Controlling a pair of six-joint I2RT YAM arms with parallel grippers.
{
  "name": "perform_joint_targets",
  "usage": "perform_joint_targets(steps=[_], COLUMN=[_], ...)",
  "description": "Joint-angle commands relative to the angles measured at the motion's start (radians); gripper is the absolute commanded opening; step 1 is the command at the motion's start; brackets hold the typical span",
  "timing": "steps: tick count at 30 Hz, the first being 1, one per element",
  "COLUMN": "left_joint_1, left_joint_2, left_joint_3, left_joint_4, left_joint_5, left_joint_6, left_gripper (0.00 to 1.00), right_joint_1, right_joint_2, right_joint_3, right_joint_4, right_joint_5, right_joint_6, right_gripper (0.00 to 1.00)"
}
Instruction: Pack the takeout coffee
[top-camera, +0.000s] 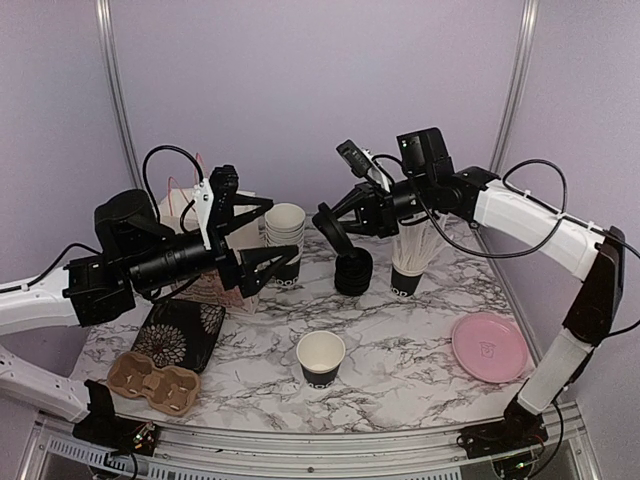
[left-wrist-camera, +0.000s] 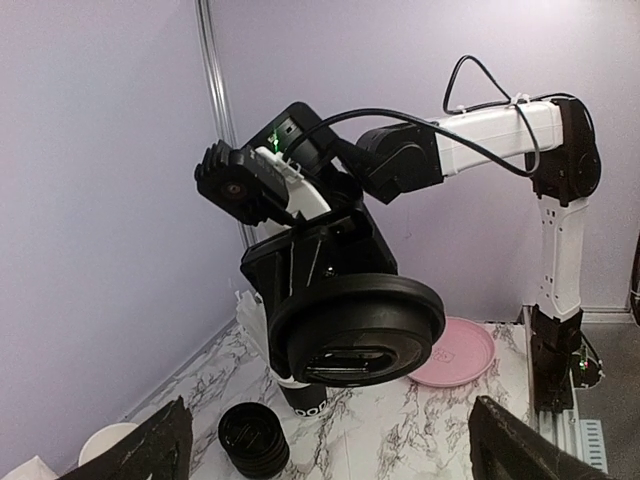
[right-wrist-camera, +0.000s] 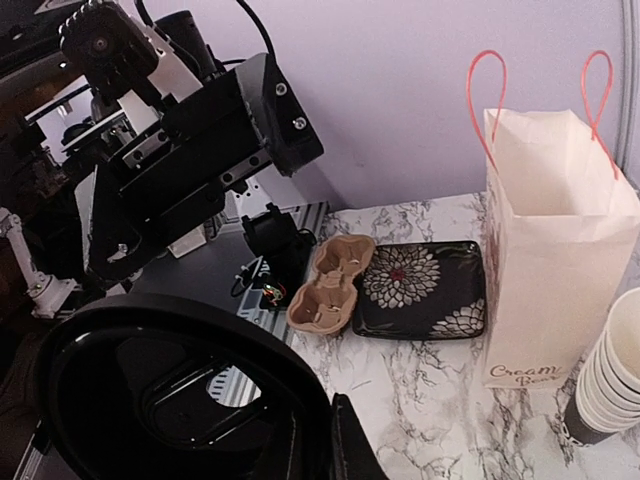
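Lid (left-wrist-camera: 357, 330) stands nearly on edge, pinched by right jaws, face toward spread left jaws; cup (top-camera: 320, 358) upright, mouth up.

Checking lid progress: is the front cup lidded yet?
No, the front cup stands open, its white inside visible from above.

Top camera looked down from above and behind onto the marbled white surface (top-camera: 400, 350), wrist cameras faced each other closely, sharing a round black plastic lid (left-wrist-camera: 357, 320)
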Motion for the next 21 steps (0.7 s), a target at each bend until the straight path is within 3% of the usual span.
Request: perform_joint_targets(steps=[1, 6, 13, 21], left_joint_1=[-0.075, -0.157, -0.255, -0.266], left_joint_2=[-0.012, 0.048, 0.163, 0.220], left_joint_3=[0.004, 0.023, -0.003, -0.003], left_joint_4=[0.089, 0.119, 0.355, 0.460], left_joint_5=[-0.041, -0.134, -0.342, -0.452], left_joint_6=[0.095, 0.184, 0.297, 0.308], left_gripper=[0.97, 0.97, 0.99, 0.96], right_joint_1=[-0.005, -0.005, -0.006, -0.005], right_joint_2=[-0.046, -0.058, -0.049, -0.059], right_joint_3=[-0.049, -0.104, -0.112, -0.141], right_joint_4=[0.168, 0.291, 0.360, 0.393], right_joint_5=[-0.160, -0.204, -0.217, -0.221], right_joint_6=[0.133, 0.244, 0.328, 0.348], right_gripper=[0.07, 0.07, 0.06, 0.07])
